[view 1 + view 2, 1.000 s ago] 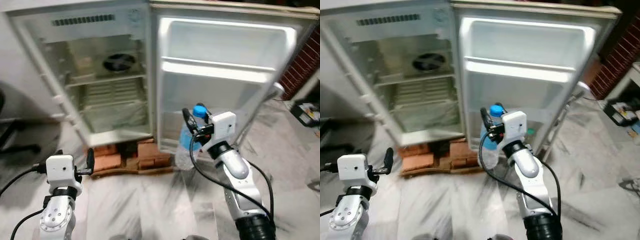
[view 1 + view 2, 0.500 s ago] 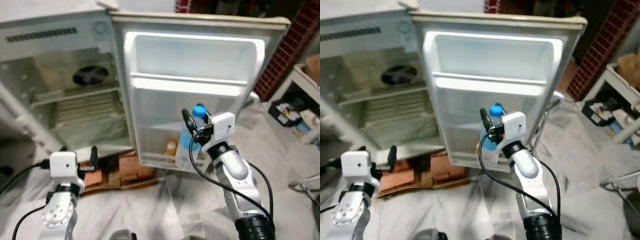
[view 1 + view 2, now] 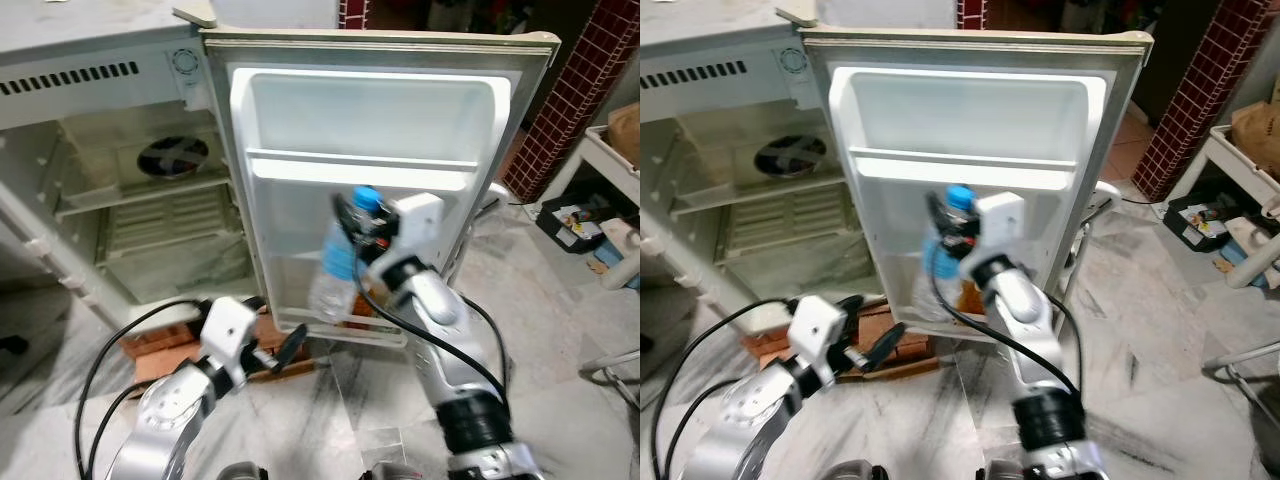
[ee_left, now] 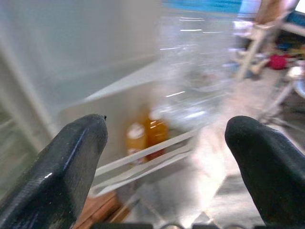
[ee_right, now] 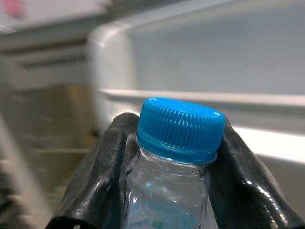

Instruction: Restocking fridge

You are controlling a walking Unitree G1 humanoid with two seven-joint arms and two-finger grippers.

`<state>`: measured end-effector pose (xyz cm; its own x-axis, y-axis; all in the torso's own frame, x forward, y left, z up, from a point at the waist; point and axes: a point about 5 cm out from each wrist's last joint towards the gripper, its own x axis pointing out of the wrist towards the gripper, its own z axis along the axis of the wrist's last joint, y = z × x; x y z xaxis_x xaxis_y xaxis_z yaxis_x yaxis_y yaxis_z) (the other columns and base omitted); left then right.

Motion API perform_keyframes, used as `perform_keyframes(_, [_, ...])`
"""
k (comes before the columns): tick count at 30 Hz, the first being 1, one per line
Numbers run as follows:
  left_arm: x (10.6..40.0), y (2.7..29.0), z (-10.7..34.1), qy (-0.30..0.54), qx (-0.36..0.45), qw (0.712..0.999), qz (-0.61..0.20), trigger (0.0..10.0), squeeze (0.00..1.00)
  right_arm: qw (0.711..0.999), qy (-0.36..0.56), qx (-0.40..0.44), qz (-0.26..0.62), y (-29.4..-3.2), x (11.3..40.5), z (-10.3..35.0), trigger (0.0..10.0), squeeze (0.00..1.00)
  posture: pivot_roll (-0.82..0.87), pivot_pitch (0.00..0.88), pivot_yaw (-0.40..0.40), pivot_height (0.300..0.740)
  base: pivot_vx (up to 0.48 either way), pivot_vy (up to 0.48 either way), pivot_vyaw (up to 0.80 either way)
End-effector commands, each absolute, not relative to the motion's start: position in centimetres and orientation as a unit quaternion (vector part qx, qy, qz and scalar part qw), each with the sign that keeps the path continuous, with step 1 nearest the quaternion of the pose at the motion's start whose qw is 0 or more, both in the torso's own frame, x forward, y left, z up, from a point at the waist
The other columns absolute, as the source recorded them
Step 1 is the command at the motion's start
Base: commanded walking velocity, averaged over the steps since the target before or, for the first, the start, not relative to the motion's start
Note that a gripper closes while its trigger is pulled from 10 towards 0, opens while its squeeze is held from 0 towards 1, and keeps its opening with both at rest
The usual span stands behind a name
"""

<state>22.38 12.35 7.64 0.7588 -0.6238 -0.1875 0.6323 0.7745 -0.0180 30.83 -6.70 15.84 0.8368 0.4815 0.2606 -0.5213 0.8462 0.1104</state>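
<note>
My right gripper (image 3: 350, 215) is shut on the neck of a clear water bottle (image 3: 335, 265) with a blue cap (image 5: 180, 128). It holds the bottle tilted in front of the open fridge door (image 3: 300, 120), just below the door's middle shelf (image 3: 360, 168). An orange bottle (image 4: 147, 134) stands in the door's bottom rack (image 3: 340, 322). My left gripper (image 3: 272, 335) is open, low and left of that rack, pointing toward it with nothing between its fingers (image 4: 71, 157).
The fridge cabinet (image 3: 120, 190) stands open on the left, its shelves bare but for a round dark object, and rests on red bricks (image 3: 150, 355). A red brick wall (image 3: 570, 90) and a white rack with clutter (image 3: 615, 210) are to the right. The floor is marble.
The view has swung right toward the door. My right gripper has carried the bottle left, closer to the door. My left arm has reached forward toward the bottom rack.
</note>
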Motion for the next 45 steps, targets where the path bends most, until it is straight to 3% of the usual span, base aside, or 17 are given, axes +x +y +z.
perform_keyframes(1, [22.6,12.1,7.9,0.096,0.030,0.931,-0.352,10.0,0.00,0.949,-0.125,0.095,0.274,-6.3,31.2,16.6,10.0,0.00,-0.03,0.076,0.001,0.740,0.000,0.000,0.00])
perform_keyframes(6, [23.1,11.5,8.2,0.088,0.027,0.932,-0.350,10.0,0.00,0.938,-0.111,0.125,0.302,-5.2,31.2,17.0,10.0,0.00,-0.02,0.078,-0.001,0.740,0.000,0.000,0.00])
perform_keyframes(11, [24.7,13.2,7.9,0.081,0.065,0.957,-0.272,10.0,0.00,0.922,-0.082,0.150,0.348,-4.7,30.7,17.2,10.0,0.00,-0.02,0.080,-0.006,0.740,0.000,0.000,0.00])
perform_keyframes(20, [25.4,15.2,7.5,0.087,0.086,0.966,-0.228,10.0,0.00,0.908,-0.049,0.132,0.393,-6.7,30.0,16.7,10.0,0.00,-0.03,0.082,-0.003,0.740,0.000,0.000,0.00])
perform_keyframes(28, [25.3,13.9,8.0,0.068,0.078,0.966,-0.235,10.0,0.00,0.923,-0.064,0.093,0.369,-7.2,30.2,16.7,10.0,0.00,-0.03,0.083,0.001,0.740,0.000,0.000,0.00])
perform_keyframes(34, [22.1,13.4,5.7,0.133,0.043,0.944,-0.299,10.0,0.00,0.944,-0.116,0.047,0.304,-7.4,30.2,17.2,10.0,0.00,-0.03,0.088,-0.002,0.740,0.000,0.000,0.00])
perform_keyframes(39, [21.4,13.3,5.9,0.148,0.021,0.935,-0.322,10.0,0.00,0.956,-0.136,0.035,0.258,-7.8,30.9,17.6,10.0,0.00,-0.02,0.091,-0.001,0.740,0.000,0.000,0.00])
perform_keyframes(45, [21.0,14.4,6.3,0.138,0.032,0.952,-0.270,10.0,0.00,0.966,-0.134,0.005,0.220,-9.1,31.0,16.8,10.0,0.00,-0.02,0.095,-0.002,0.740,0.000,0.000,0.00])
